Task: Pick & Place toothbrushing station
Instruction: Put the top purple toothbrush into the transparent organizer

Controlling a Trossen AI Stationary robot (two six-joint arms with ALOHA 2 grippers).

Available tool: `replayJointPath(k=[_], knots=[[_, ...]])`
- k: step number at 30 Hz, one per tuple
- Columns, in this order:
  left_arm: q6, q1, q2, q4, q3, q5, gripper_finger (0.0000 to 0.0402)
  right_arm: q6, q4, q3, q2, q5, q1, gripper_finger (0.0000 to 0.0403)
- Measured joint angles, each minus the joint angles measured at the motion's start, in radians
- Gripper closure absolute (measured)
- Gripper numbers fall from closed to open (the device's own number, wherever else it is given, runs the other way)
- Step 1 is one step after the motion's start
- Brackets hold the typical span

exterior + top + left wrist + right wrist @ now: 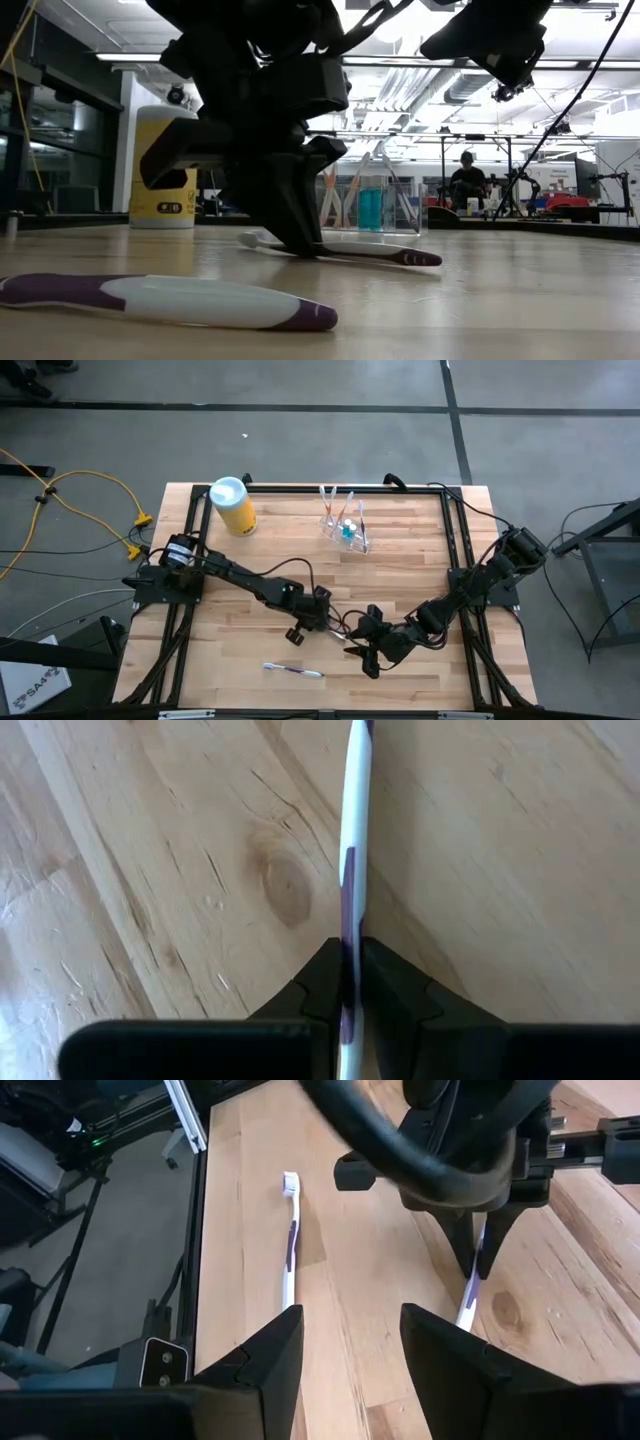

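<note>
The clear holder cup (345, 528) stands at the table's far middle with toothbrushes in it; it also shows in the low view (378, 205). My left gripper (322, 618) is at the table's middle, pointing down, shut on a white and purple toothbrush (355, 810) that lies on the wood (345, 254). My right gripper (362, 658) hovers just to its right and nearer the front, open and empty (345, 1345). A second white and purple toothbrush (293, 670) lies flat near the front edge (290, 1240). My left gripper pinches the toothbrush's handle (347, 925) between its two fingers, about mid-length at the purple strip. The fingers (290, 235) come from above, pointing down, one on each long side of the handle. The toothbrush lies along the table top.
A yellow canister with a pale blue lid (233, 505) stands at the far left (165, 165). Black frame rails run along the table's edges (455, 540). Bare wood lies between the holder and the grippers. A person sits far back in the room (465, 180).
</note>
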Motion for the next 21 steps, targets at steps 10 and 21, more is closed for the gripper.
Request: replayJointPath(k=[10, 21], knots=[[-0.002, -0.038, -0.067, -0.043, -0.005, -0.087, 0.0395, 0.002, 0.0, 0.0, 0.0, -0.001, 0.0, 0.0243], [0.136, -0.167, -0.116, -0.101, -0.009, -0.415, 0.0398, 0.029, -0.001, 0.0, 0.0, -0.053, 0.0, 0.0243]])
